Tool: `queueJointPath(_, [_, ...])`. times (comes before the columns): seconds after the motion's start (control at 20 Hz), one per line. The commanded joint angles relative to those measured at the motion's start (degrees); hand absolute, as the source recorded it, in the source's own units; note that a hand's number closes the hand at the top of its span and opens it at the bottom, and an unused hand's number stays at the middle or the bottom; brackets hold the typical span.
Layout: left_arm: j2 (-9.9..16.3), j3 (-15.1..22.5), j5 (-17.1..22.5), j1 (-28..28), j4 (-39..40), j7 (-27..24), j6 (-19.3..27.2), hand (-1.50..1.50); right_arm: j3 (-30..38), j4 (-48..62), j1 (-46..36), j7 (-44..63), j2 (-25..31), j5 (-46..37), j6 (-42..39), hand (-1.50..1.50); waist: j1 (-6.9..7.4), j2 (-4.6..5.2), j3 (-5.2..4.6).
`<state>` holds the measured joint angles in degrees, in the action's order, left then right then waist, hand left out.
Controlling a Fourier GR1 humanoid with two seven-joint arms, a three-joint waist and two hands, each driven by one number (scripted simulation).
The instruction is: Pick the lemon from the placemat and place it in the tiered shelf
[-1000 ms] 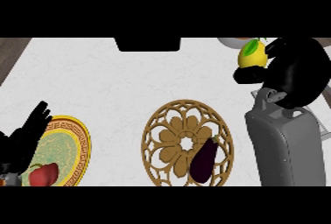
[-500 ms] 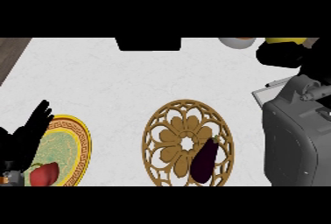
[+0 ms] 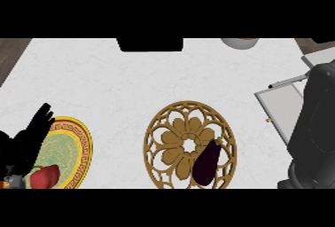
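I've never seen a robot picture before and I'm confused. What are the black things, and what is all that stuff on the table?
The camera sits in the robot's head and looks steeply down at a white kitchen counter. The black shape at the lower left is its left robot hand, open, resting and holding nothing, beside a yellow-rimmed plate with something red on it. In the middle lies a round golden placemat with a dark purple eggplant on it. The big dark shape at the right edge is its right arm; I cannot see what it holds. No lemon shows.
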<state>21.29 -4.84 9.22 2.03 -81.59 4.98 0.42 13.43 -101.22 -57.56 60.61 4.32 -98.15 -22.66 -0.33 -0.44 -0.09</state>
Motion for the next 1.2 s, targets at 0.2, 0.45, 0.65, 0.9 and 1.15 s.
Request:
queueJointPath(0.2, [-0.3,-0.3,-0.5,1.1,-0.6,-1.1,-0.7,0.0,7.9,4.8,-6.7,4.2,3.7,-3.5,-10.5,1.5,0.75,0.27,0.04])
queueJointPath(0.45, [-1.8,0.1,-1.2,-3.2,0.4,1.2,1.1,0.0,11.3,6.6,-3.2,-1.3,7.5,-4.4,-9.8,1.5,0.24,0.44,0.08])
queueJointPath(0.65, [1.3,-2.5,0.5,-0.6,-1.0,1.7,-2.5,0.0,12.8,3.4,1.0,-4.0,9.0,-3.6,-9.7,1.5,0.43,0.32,0.1])
queueJointPath(0.9, [-2.1,-0.5,-2.1,-2.1,1.9,-0.4,-1.2,0.0,16.8,9.4,0.8,-3.3,10.2,-0.4,-1.1,1.5,0.61,0.51,0.09])
queueJointPath(1.15, [-1.9,-2.2,-1.6,-0.7,2.5,-2.0,-2.2,0.0,22.1,8.1,5.9,-7.2,14.2,4.8,1.9,1.5,0.28,0.43,0.09])
